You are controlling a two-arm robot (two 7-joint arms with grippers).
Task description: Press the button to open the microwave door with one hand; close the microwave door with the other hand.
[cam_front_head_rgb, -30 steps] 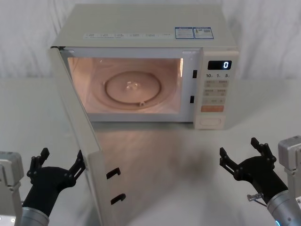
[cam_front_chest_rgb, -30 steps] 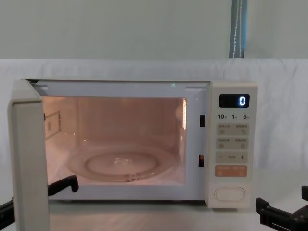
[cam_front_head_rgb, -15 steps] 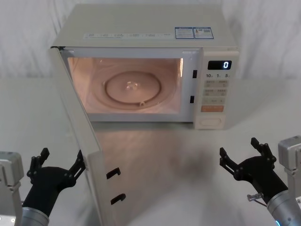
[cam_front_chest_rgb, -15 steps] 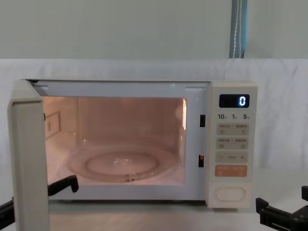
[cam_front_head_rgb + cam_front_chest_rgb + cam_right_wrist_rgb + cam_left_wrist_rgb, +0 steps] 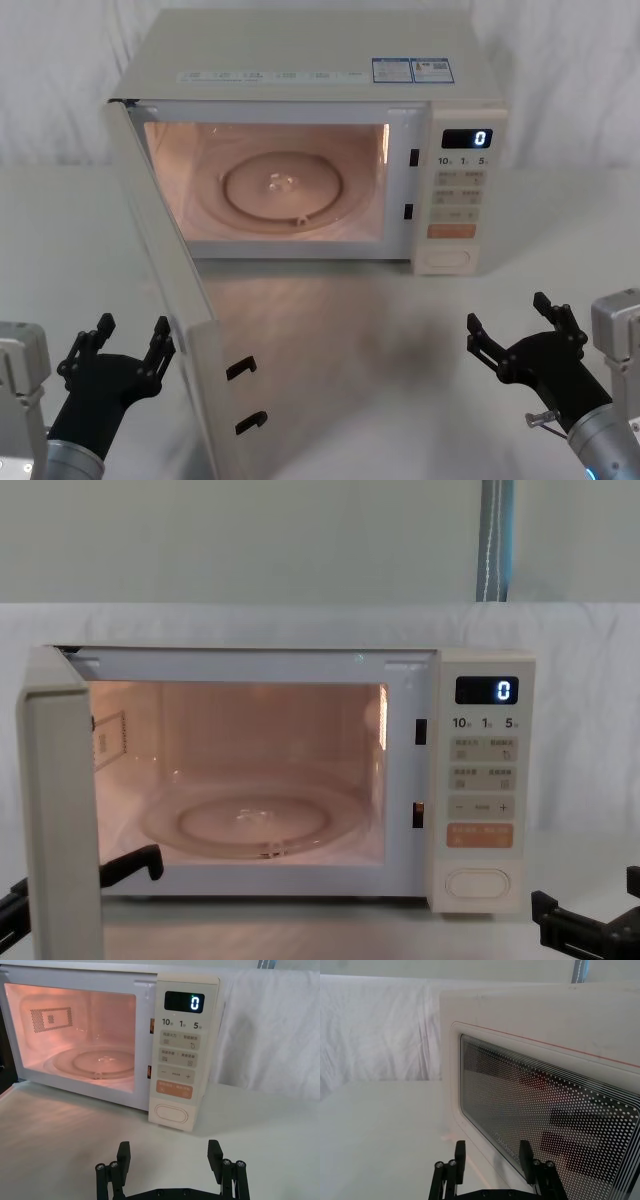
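The cream-white microwave (image 5: 300, 60) stands at the back with its inside lit and the glass turntable showing. The microwave door (image 5: 165, 290) hangs wide open, swung out toward me on the left; its outer face and dotted window (image 5: 545, 1110) are close in the left wrist view. My left gripper (image 5: 130, 335) is open, low at the front left, just outside the door's outer face. The oval button (image 5: 447, 259) sits lowest on the control panel (image 5: 170, 1113). My right gripper (image 5: 508, 312) is open, in front of the panel and well short of it.
The display (image 5: 467, 138) reads 0. An orange key (image 5: 174, 1088) lies just above the oval button. Two black latch hooks (image 5: 242, 395) stick out of the door's free edge. White table (image 5: 380, 340) lies in front of the oven, white cloth behind.
My left gripper's fingers have drawn a little closer together, and the finger nearest the door has moved slightly away from it. The door and the right gripper have not moved.
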